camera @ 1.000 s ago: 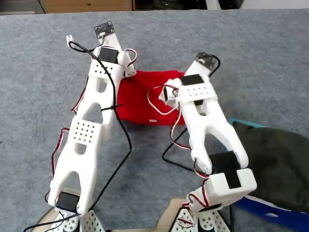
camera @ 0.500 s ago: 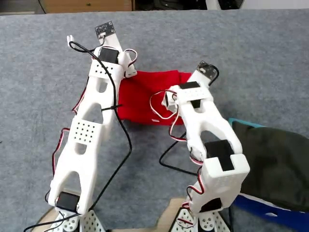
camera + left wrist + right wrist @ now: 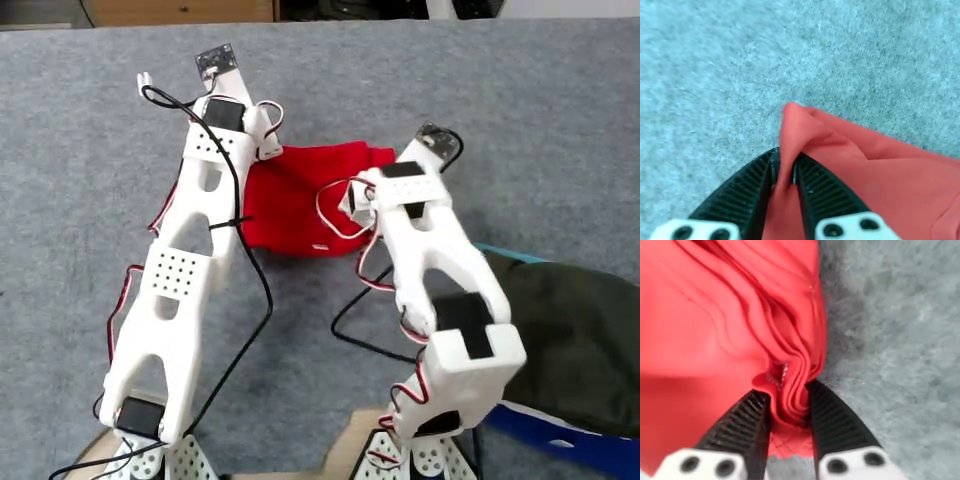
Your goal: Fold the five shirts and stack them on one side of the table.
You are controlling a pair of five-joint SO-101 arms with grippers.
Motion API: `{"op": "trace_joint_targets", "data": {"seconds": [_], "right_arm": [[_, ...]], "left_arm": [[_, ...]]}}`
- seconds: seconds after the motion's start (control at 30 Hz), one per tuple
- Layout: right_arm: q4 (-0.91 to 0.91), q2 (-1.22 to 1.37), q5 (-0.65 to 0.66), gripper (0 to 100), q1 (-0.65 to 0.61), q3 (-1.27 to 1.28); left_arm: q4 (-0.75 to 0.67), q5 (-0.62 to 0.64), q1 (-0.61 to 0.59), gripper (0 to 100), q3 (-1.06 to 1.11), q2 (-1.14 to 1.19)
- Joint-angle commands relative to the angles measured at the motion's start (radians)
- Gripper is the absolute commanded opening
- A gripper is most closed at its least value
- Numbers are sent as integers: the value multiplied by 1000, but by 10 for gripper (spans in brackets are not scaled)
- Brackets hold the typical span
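A red shirt (image 3: 295,195) lies partly folded on the grey table (image 3: 90,150), between the two arms. My left gripper (image 3: 783,172) is shut on a corner of the red shirt (image 3: 865,165), the cloth pinched between its black fingers (image 3: 752,187). At the shirt's other side my right gripper (image 3: 787,405) is shut on a bunched, pleated edge of the red shirt (image 3: 715,315). In the high view the left arm (image 3: 215,130) stands at the shirt's left edge and the right arm (image 3: 410,195) at its right edge.
A dark green garment (image 3: 570,345) lies at the right edge of the table on top of blue cloth (image 3: 560,440). Bare grey carpet (image 3: 540,110) stretches beyond and to both sides of the red shirt. A wooden edge (image 3: 175,10) runs along the near side.
The right arm has come down a little and closed its gripper on the shirt's edge, and the red cloth has bunched more. The left arm has kept still.
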Motion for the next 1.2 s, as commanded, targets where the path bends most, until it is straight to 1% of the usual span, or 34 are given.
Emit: {"op": "trace_joint_targets", "data": {"seconds": [0.0, 0.17, 0.3, 0.57, 0.7, 0.87, 1.03, 1.17], "right_arm": [[26, -108, 18, 5, 39, -44], [71, -211, 48, 5, 76, -44], [101, -309, 80, 5, 143, -44], [218, -519, 161, 5, 321, -44], [282, -621, 193, 5, 420, -44], [354, -720, 264, 5, 611, -47], [479, -805, 379, 5, 837, -50], [535, -851, 480, 5, 1038, -50]], "left_arm": [[12, 11, 5, 18, -35, -31], [106, 14, 55, 18, -147, -64], [155, 40, 86, 18, -241, -65], [161, 83, 160, 18, -239, -183], [173, 92, 235, 18, -230, -274], [224, 106, 384, 18, -230, -337], [238, 115, 545, 18, -233, -363], [238, 115, 664, 18, -232, -380]]}}
